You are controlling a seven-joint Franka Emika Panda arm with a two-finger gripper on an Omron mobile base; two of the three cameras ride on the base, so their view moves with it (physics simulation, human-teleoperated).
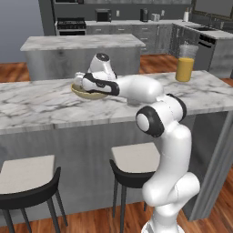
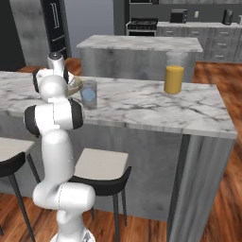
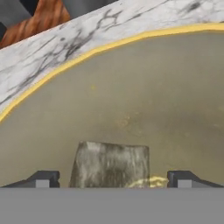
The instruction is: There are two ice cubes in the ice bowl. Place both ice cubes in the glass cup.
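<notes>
Squarely between the wide pincer (image 3: 113, 181) tips sits one ice cube (image 3: 110, 164).

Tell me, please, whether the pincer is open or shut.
Open: in the hand view the pincer has its tips wide apart, an ice cube between them.

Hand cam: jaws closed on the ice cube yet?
No. The gripper stands open in the ice bowl, fingertips apart either side of the ice cube.

arm (image 1: 136, 88) folded forward from the base, forearm stretched out level toward its left, wrist bent down, gripper (image 3: 113, 179) low, jaws spread wide, fingertips (image 3: 43, 178) well apart, nothing clamped
</notes>
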